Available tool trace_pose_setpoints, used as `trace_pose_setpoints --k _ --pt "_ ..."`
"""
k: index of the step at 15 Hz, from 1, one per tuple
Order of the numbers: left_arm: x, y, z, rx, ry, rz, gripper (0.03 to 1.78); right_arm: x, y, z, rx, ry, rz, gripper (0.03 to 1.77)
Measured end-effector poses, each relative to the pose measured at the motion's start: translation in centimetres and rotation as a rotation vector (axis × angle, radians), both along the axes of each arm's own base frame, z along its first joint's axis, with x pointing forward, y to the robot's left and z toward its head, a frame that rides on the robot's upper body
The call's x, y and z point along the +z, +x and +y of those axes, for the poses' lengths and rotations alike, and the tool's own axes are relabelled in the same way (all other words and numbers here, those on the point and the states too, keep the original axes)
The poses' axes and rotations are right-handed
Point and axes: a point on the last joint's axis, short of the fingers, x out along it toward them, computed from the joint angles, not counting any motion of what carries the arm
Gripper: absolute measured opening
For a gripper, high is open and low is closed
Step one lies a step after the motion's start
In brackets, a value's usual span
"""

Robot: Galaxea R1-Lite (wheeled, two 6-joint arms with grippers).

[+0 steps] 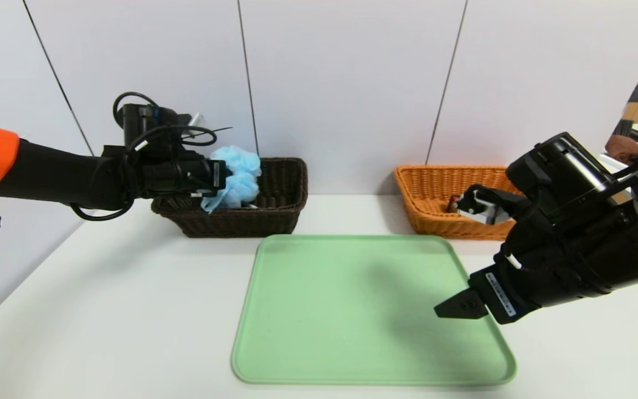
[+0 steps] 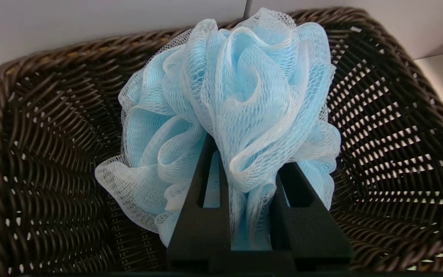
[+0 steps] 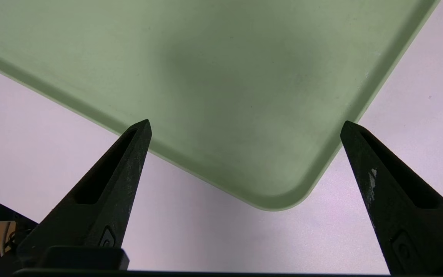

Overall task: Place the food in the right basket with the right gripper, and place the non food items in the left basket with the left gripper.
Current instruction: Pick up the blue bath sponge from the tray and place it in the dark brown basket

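Nearest the robot, a pale green tray [image 1: 371, 310] lies bare on the white worktop [image 1: 103, 310]. The right gripper [image 3: 244, 127] hangs idle above the tray's near right corner, its two black fingers [image 3: 129, 154] spread as wide as they go and holding nothing.

Farther back on the left, the left gripper [image 2: 244, 181] reaches out nearly level over the dark brown left basket [image 1: 280, 183]. Its fingers [image 2: 202, 200] are pinched tight on the folds of a fluffy light blue mesh bath sponge [image 2: 240, 96], a non-food item, which hangs above the basket's inside without touching its woven floor. Farther back on the right stands the orange right basket [image 1: 435, 194], with a small dark object inside that is too hidden to name.

The likely trouble lies in the release. The netting looks loose and clingy, so a loop could snag on a finger when the grip opens and be dragged back out as the arm withdraws. The sponge is also light and springy; dropped from too high or too near the rim, it might bounce or roll onto the worktop.
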Motion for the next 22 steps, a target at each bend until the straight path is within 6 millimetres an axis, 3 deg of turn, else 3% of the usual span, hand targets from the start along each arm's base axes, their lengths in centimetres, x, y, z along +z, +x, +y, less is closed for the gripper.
trace_pose_setpoints --k 4,15,18,22 --pt "-1.02 0.50 -0.08 0.000 0.005 0.024 0.30 -0.05 0.01 0.00 0.000 -0.001 0.001 1.70" --pt "-1.27 0.60 -0.11 -0.005 0.014 0.053 0.30 -0.02 0.08 0.05 0.000 0.002 -0.003 1.70" --pt "-1.15 0.59 -0.10 -0.005 0.012 0.050 0.77 -0.02 0.08 0.05 -0.001 0.003 -0.003 1.70" --pt "-0.71 0.43 -0.07 -0.003 0.010 0.038 1.14 0.05 0.03 0.01 -0.001 0.004 -0.005 1.70"
